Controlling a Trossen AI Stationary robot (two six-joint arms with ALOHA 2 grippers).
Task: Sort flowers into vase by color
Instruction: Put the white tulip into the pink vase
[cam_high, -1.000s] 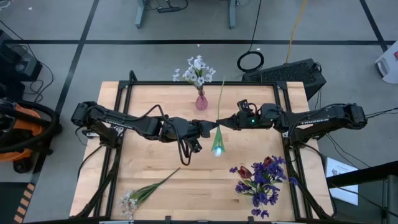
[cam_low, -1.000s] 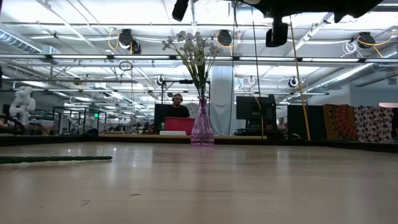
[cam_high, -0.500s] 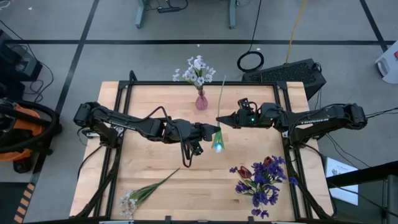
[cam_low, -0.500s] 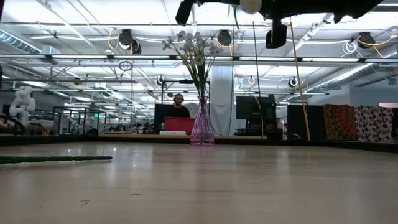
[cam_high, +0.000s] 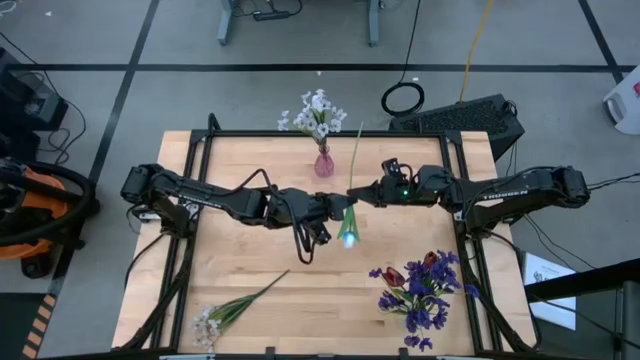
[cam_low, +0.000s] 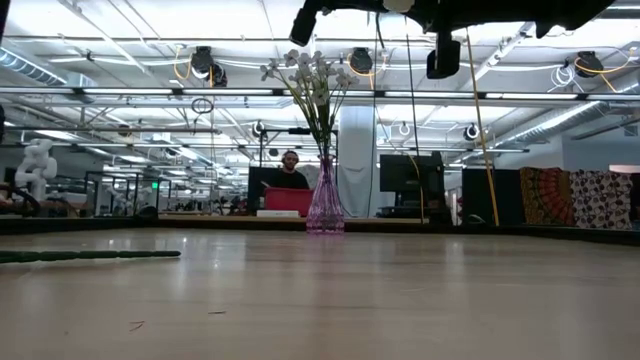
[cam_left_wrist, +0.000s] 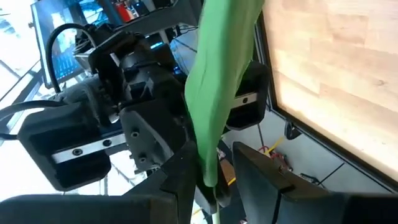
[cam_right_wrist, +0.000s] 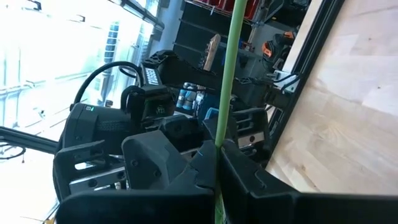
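at lower left of the high view one white spray lies on the table. centre frame, the right gripper pinches one white tulip, the left gripper part open around it: likely a handover. upper centre, one vase holds white blossoms. lower right, a red-purple pile, count unclear.

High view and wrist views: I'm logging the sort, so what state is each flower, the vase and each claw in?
White tulip: held in the air, head down, by the right claw.
Left claw: part open around the tulip's leaf.
Right claw: shut on its stem.
Vase: upright, holding white blossoms.
White spray: lying on the table.
Purple and red bunch: lying on the table.
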